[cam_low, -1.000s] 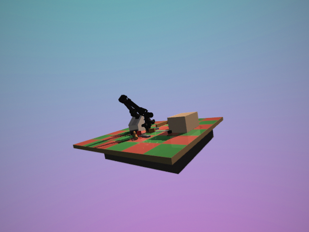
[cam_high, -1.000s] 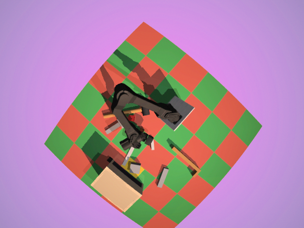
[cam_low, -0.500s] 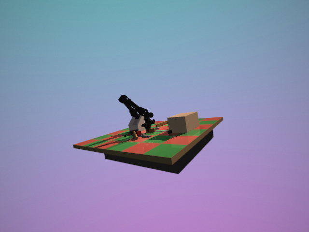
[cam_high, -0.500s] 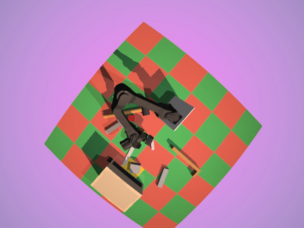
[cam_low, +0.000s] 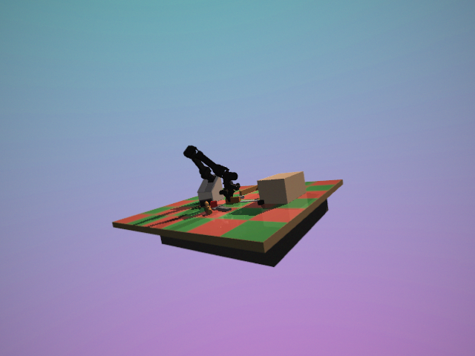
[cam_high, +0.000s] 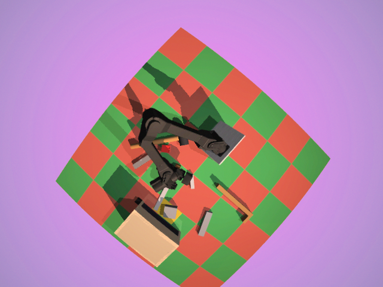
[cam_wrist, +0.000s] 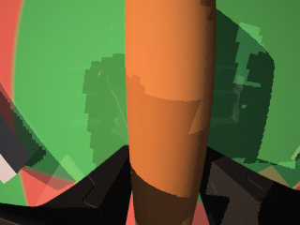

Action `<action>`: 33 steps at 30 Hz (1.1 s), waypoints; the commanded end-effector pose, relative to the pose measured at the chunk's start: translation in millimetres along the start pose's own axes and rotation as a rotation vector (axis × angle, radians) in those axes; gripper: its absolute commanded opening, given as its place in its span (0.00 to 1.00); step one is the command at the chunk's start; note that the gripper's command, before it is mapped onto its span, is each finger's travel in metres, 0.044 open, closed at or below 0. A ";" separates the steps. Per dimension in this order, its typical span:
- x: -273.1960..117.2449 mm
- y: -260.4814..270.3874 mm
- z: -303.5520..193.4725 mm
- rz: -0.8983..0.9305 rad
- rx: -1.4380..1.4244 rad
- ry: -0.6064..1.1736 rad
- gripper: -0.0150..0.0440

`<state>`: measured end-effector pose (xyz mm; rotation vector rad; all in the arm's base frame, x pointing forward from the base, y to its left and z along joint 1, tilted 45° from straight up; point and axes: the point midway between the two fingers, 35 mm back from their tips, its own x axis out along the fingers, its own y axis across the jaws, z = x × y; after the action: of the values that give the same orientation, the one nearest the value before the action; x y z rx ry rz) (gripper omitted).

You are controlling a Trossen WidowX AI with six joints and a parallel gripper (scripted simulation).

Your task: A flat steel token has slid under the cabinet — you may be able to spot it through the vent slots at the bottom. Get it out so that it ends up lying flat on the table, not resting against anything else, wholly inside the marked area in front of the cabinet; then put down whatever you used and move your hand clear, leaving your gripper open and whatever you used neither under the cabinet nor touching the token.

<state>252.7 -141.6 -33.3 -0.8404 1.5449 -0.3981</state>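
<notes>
The black claw clamps a rounded orange handle above the red-and-green checkered surface, near a tan box-shaped cabinet. The flat steel token's whereabouts cannot be told; a grey block sits over the yellow marked area.

A red-and-green checkered table carries the pale cabinet, a yellow patch (partly covered) and an L-shaped orange bar.
</notes>
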 end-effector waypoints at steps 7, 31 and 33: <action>-0.3 -1.4 15.5 -0.003 0.004 -0.005 0.25; -0.5 -0.7 42.3 -0.002 0.003 -0.007 0.25; -0.5 -0.6 44.5 -0.002 0.003 -0.007 0.25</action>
<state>287.0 -132.6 -40.0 -0.8475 1.5492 -0.3929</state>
